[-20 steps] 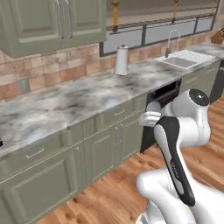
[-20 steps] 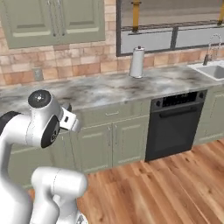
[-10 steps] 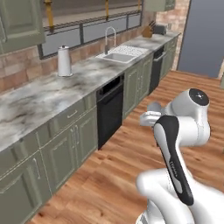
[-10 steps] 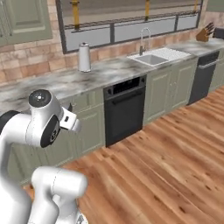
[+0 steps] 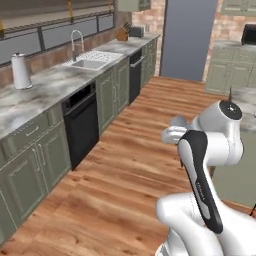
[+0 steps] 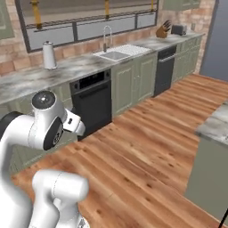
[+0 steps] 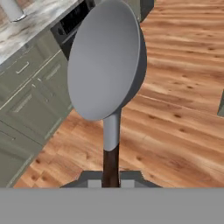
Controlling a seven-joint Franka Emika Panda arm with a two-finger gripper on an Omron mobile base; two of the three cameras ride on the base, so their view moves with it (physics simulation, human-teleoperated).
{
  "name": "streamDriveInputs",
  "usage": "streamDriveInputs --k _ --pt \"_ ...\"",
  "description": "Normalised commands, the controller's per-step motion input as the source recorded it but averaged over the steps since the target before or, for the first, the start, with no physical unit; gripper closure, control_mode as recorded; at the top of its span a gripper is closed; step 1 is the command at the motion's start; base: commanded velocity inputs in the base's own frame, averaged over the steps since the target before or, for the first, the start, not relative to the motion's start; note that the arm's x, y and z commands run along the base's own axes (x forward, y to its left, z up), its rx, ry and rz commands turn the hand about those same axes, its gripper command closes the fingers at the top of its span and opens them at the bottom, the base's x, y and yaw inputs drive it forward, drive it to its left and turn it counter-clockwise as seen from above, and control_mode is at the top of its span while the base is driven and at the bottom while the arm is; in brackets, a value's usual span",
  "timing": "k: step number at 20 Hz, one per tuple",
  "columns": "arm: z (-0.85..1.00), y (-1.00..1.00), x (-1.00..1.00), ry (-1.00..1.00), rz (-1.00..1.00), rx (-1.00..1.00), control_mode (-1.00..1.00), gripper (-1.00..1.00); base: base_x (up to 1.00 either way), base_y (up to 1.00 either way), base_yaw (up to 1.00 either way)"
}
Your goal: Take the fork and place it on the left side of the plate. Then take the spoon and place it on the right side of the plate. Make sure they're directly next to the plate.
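Spoon (image 7: 107, 74) is clamped by its dark handle in the jaws, bowl projecting forward over the wood floor (image 7: 175, 109): apparently a carrying hold toward the plate.

1. Wood plank floor (image 5: 125, 165) is running warm brown across the room.
2. Grey-green cabinets (image 6: 133, 84) are lining the wall under a marbled grey countertop (image 5: 45, 92).
3. A black oven front (image 6: 91, 104) and a dark dishwasher (image 6: 164, 71) are sitting among the cabinets.
4. A sink (image 6: 116, 54) with a tall tap is sitting below a dark-framed window (image 6: 89, 20).
5. Brick wall (image 6: 9, 67) is showing behind a white paper towel roll (image 6: 48, 55).
6. A knife block (image 6: 162, 31) and toaster (image 6: 179, 30) are standing at the counter's far end.
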Motion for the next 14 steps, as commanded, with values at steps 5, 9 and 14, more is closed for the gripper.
streamDriveInputs --k 5,9,14 --pt "0.0 0.0 0.0 0.0 0.0 0.0 1.0 1.0 -0.5 -0.87 -0.26" --pt "0.0 0.0 0.0 0.0 0.0 0.0 1.0 1.0 -0.18 -0.89 -0.34" --pt "0.0 0.0 0.0 0.0 0.0 0.0 1.0 1.0 -0.04 -0.99 -0.33"
